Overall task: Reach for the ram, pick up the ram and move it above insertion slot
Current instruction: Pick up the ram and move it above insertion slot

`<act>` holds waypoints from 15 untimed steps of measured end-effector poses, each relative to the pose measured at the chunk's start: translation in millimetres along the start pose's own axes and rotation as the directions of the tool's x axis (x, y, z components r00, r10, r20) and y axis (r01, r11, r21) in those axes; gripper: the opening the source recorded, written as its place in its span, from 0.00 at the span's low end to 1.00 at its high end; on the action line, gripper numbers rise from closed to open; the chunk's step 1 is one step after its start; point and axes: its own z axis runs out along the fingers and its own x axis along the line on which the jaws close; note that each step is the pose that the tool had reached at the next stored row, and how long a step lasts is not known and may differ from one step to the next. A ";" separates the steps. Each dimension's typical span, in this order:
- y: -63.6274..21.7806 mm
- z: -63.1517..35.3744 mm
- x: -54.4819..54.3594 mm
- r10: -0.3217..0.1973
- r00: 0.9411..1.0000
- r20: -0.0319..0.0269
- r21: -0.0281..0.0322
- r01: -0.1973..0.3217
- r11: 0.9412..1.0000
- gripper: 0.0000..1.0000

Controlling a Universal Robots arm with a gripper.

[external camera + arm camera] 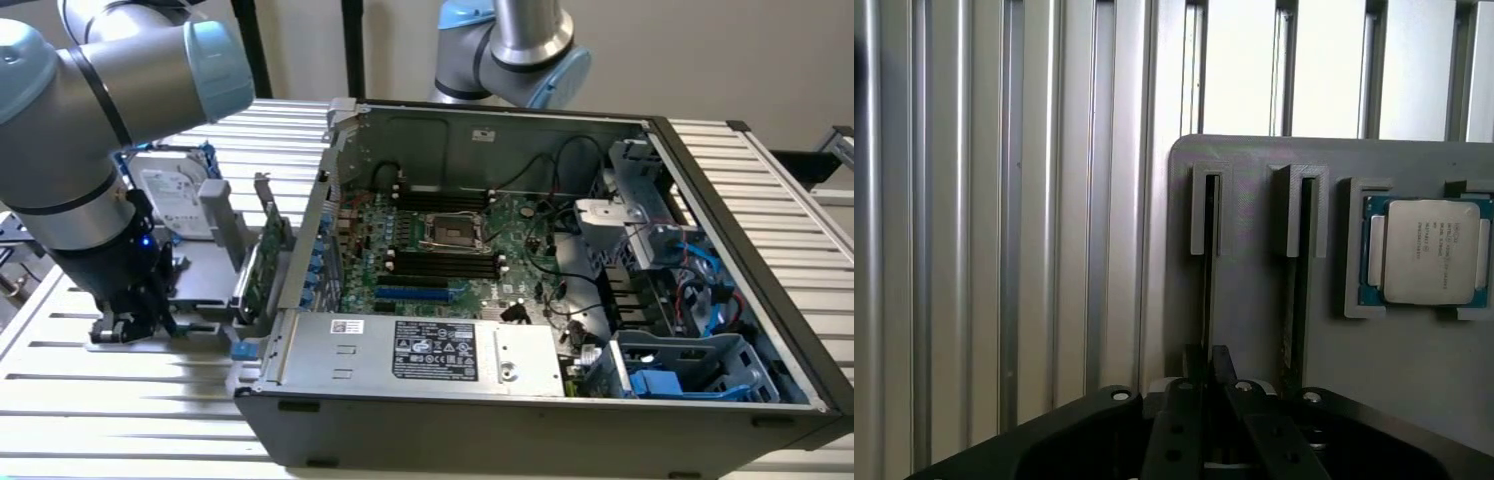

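Note:
The ram (pixel 1207 285) stands on edge in a slot of the grey holder (pixel 1254 200) and appears as a thin dark strip. My gripper (pixel 1206 354) is down on its near end, and both fingers (pixel 1190 362) are pressed against its sides, shut on it. In the exterior view the gripper (pixel 127 322) reaches down to the grey holder (pixel 200 285) at the exterior view's left, outside the open computer case (pixel 534 420). The motherboard's black memory slots (pixel 441 263) lie inside the case, well to the right of the gripper.
A second thin stick (pixel 1295 300) stands in the neighbouring holder slot. A processor chip (pixel 1426 250) lies in a pocket of the holder. A silver hard drive (pixel 171 190) stands behind the gripper, and an upright green expansion card (pixel 274 250) stands between the gripper and the case wall. A second arm (pixel 514 50) stands behind the case.

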 end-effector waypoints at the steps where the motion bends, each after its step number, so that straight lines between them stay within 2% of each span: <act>1: 0.0 0.0 0.0 0.000 1.000 0.000 0.000 0.000 1.000 0.14; 15: 0.0 0.0 0.2 0.005 1.000 0.000 0.000 -0.005 1.000 0.14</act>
